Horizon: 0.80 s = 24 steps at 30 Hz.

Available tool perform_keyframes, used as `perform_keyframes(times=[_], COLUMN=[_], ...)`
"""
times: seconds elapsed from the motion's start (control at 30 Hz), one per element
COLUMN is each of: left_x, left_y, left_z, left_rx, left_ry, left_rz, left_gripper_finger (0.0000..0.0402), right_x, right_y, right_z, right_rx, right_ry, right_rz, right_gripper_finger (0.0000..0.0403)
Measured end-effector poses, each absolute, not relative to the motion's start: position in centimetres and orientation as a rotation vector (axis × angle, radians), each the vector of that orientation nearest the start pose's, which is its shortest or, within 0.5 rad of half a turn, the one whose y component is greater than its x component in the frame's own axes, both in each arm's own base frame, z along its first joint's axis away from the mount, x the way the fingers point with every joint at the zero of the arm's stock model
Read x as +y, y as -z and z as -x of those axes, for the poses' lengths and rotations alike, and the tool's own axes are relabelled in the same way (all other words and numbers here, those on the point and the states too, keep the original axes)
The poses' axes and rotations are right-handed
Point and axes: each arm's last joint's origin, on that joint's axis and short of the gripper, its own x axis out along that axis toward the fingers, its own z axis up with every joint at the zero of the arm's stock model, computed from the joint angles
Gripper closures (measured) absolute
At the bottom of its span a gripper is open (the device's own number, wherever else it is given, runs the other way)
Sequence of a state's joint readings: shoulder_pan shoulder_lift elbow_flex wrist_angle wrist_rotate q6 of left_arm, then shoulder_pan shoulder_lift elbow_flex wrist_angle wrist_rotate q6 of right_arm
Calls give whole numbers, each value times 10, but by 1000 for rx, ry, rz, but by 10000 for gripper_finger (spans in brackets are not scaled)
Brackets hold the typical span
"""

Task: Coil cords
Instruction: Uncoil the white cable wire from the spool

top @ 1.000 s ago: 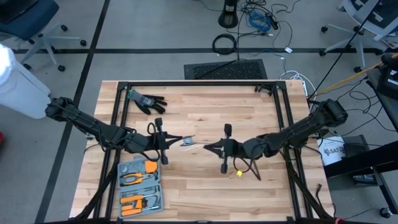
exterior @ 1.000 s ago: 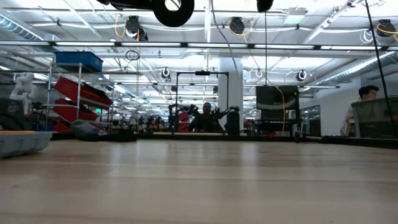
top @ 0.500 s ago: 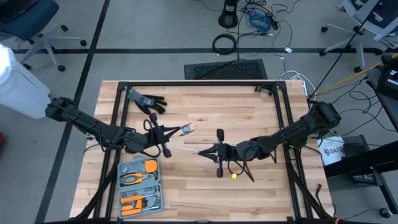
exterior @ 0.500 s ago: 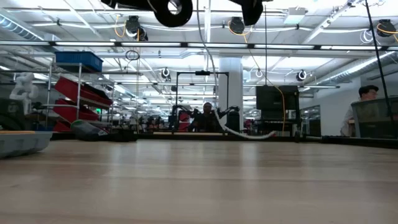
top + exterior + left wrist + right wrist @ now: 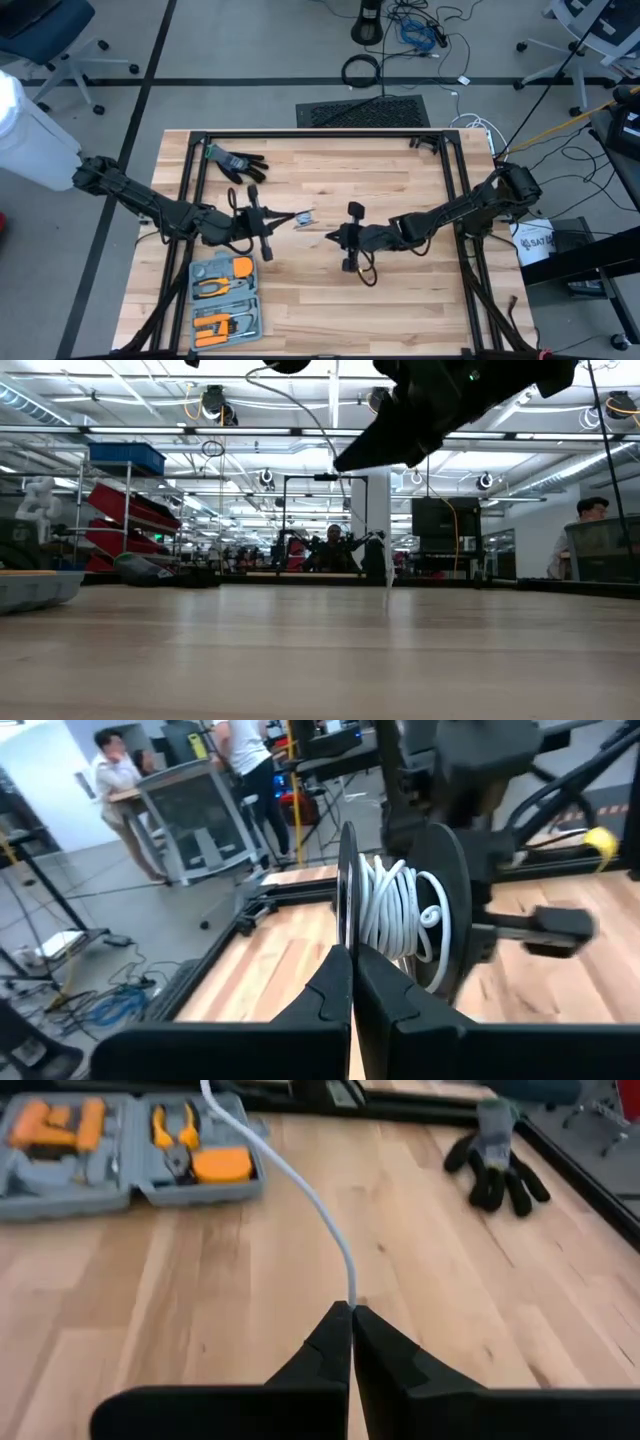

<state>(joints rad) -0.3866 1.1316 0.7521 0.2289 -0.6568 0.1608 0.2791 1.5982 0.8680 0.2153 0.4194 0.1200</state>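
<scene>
Reaching in from nine o'clock on the wooden table (image 5: 400, 190), the left gripper (image 5: 272, 222) sits just short of the table's middle with its fingers (image 5: 330, 985) pressed fully together on the rim of a black spool (image 5: 440, 910); the white cord (image 5: 395, 910) is partly wound between the spool's two black discs, several turns bunched on the hub. Opposite it, the right gripper (image 5: 335, 236) comes in from three o'clock, near the left one but apart from it, and its fingers (image 5: 335, 1342) are likewise pinched tight, clamped on the free run of the same cord (image 5: 300, 1185). In the right wrist view that strand rises from the fingertips and curves away over the tabletop toward the grey tool case (image 5: 125, 1140). The small pale piece (image 5: 303, 217) between the two grippers in the high view is the cord-wound spool at the left gripper's fingertips. In the low view the right arm's dark bulk (image 5: 450, 400) hangs above the table and a thin white strand (image 5: 388, 575) drops to the surface beneath it. The tool case (image 5: 225, 300), holding orange-handled tools, lies at about seven o'clock near the table's front edge. A black glove (image 5: 236, 162) rests at about ten o'clock, well apart from both grippers.
</scene>
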Motion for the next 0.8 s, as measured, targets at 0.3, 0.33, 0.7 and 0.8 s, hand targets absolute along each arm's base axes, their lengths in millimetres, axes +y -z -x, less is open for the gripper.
perform_keyframes(times=[0.3, 0.33, 0.7, 0.8], left_x=[-78, -78, -78, -78], left_y=[-295, -295, -294, -294], left_z=[-235, -235, -235, -235], left_rx=[141, 141, 148, 149], left_ry=[-201, -201, -203, -212], left_rz=[-178, -179, -183, -185], left_gripper_finger=[401, 401, 401, 401], right_x=[76, 76, 69, 70], right_y=[-190, -188, -192, -201], right_z=[-314, -313, -290, -286], right_rx=[628, 643, 812, 784], right_ry=[185, 188, 237, 227], right_rz=[95, 96, 72, 57], right_gripper_finger=[403, 403, 383, 373])
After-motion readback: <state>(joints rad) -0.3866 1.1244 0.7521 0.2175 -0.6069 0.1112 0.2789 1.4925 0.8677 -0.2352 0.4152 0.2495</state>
